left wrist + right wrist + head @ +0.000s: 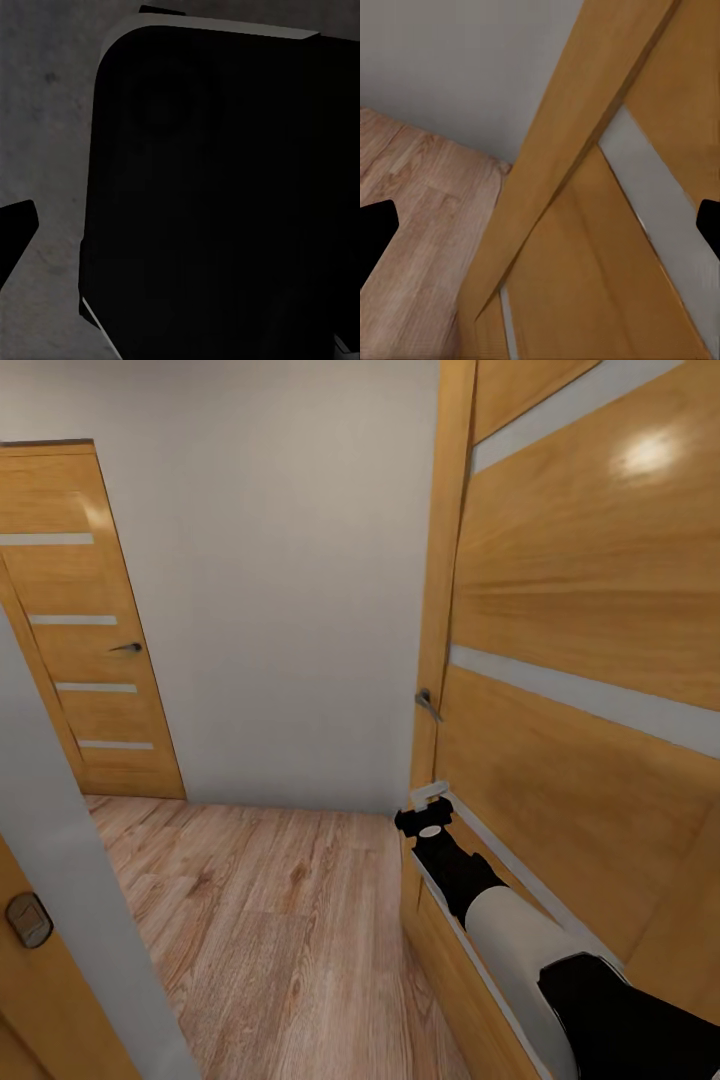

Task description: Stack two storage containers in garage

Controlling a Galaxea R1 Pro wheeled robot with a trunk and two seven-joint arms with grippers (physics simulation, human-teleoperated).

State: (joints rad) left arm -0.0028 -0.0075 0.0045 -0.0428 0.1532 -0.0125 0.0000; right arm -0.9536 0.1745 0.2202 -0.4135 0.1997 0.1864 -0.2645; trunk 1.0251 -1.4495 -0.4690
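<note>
No orange-red storage container is in view. I face a bare hallway with a light wood-plank floor (260,920). My right arm reaches forward along an open wooden door with frosted strips (580,610). Its gripper (430,805) is close against the door, below the handle (428,703). In the right wrist view its dark fingertips (375,236) stand wide apart at the frame's edges, with floor, wall and the door between them. My left gripper's one visible fingertip (15,232) hangs over a dark grey mottled surface (45,112), next to a black rounded body (225,195).
A second wooden door (90,660), shut, stands at the hallway's far left in a pale grey wall (280,560). A grey jamb (60,880) and a wooden panel with a latch plate (28,920) crowd my near left. The plank floor lies between them and the open door.
</note>
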